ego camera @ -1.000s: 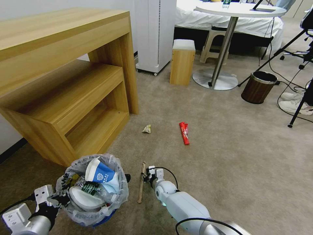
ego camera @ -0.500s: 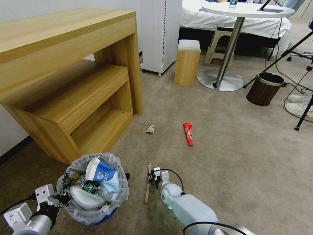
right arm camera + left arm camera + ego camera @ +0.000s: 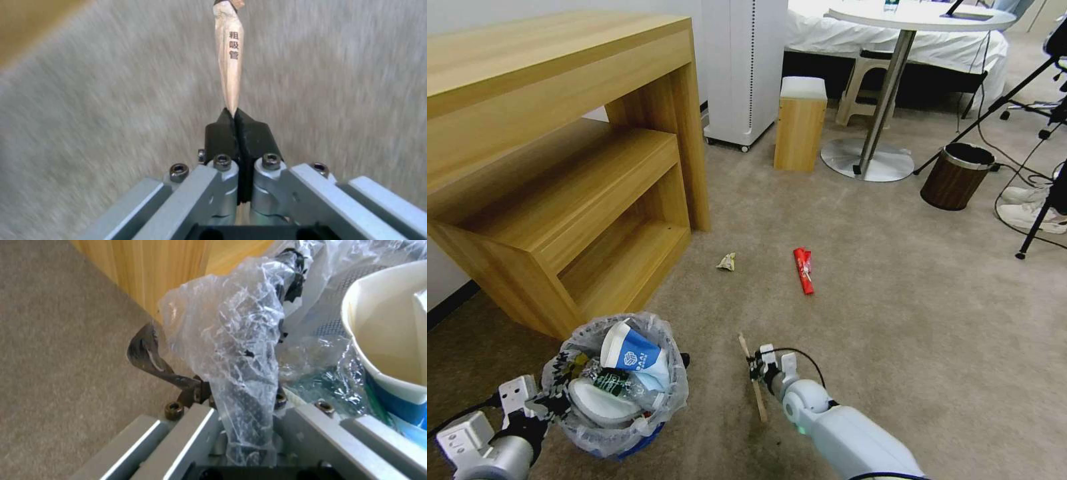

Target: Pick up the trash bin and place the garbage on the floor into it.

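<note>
While pinched: paper straw wrapper (right claw (image 3: 757, 371)).

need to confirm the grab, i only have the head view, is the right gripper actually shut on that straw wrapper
Observer: Yes. In the right wrist view the right gripper has its black pads pressed together on the paper straw wrapper.
Operator: anything on the wrapper
Observer: Dark printed characters near its far end.
Operator: and the left, what exactly has it got
Observer: The left gripper is clamped on the rim of the trash bin, plastic liner bunched over it.
</note>
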Tool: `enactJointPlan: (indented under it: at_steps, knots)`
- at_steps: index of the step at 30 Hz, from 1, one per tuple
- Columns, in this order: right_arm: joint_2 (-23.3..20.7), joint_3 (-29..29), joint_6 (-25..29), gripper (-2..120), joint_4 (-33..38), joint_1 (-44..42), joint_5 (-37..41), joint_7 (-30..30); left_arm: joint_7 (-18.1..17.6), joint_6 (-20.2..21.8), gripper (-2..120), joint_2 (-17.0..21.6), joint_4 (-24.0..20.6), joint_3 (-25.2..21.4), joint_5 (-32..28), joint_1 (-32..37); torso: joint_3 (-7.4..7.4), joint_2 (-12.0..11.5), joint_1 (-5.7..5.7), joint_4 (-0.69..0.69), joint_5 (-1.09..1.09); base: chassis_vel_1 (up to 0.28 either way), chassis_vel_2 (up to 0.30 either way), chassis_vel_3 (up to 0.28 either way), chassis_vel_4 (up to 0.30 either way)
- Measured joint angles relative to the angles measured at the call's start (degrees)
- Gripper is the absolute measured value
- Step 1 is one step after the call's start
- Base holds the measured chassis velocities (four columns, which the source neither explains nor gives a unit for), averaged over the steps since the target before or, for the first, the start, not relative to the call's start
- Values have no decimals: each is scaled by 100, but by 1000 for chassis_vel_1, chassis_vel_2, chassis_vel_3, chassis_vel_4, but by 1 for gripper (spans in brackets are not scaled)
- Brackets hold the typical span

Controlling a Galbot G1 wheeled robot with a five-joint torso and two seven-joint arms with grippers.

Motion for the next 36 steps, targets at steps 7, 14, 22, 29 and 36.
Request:
enactJointPlan:
  at_steps: [7,14,22,29,36]
  knots:
    - [-375,197,859,0,369,-79,175,-1077,22,-12,1,-11,35,0,40,-5,-2,3,0,1,2,0,0,0,0]
    - [-982,419,1750,0,1097,-131,822,-2456,19,-12,1,-9,60,-20,42,-13,-2,4,0,0,2,0,0,0,0]
    - [-1421,442,2060,0,1966,3,1195,-3337,20,-14,1,-46,45,-9,76,3,-2,5,0,0,2,0,0,0,0]
    - [-1531,235,2132,0,2430,449,1413,-3902,28,-15,1,-74,-58,-13,90,59,-2,4,-1,0,2,0,0,0,0]
    - [-1378,-553,2175,0,2483,1499,1541,-3976,75,0,1,-165,-321,26,177,191,-2,4,-1,1,1,0,0,0,0]
